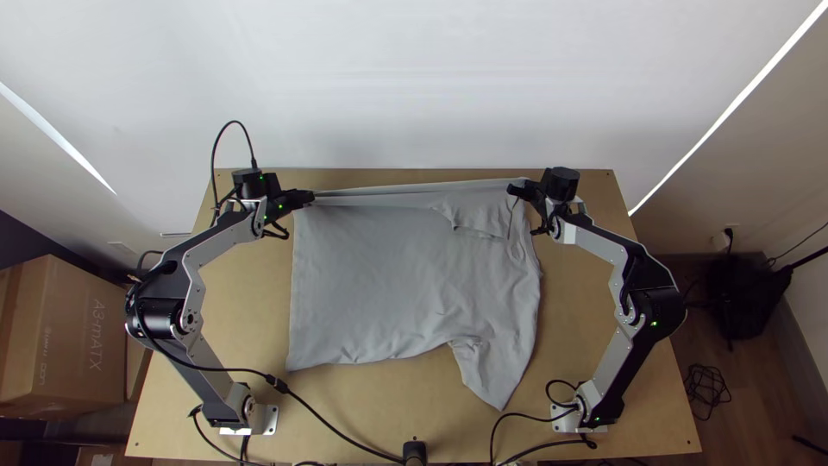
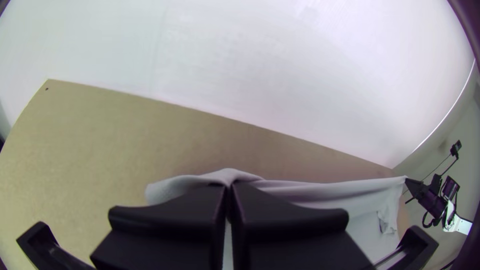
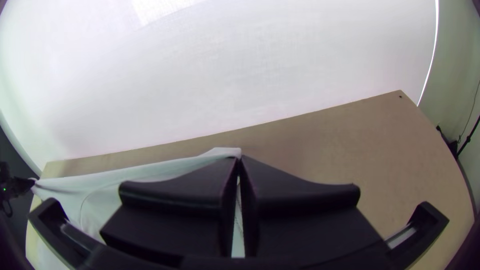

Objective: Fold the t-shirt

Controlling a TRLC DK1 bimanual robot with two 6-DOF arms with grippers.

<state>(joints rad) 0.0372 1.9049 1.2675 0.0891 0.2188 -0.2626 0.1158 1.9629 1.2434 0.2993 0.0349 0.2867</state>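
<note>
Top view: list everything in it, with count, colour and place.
T-shirt: one, grey, spread on the table
Table: one, light wood, under the shirt
Wall: one, white, beyond the table
Cardboard box: one large, brown, floor at left
Tangled cable: one, black, floor at right
Robot arms: two, silver-grey and black, on the near corners
Left gripper: one, black, jaws shut on the shirt's far left corner
Right gripper: one, black, jaws shut on its far right corner
</note>
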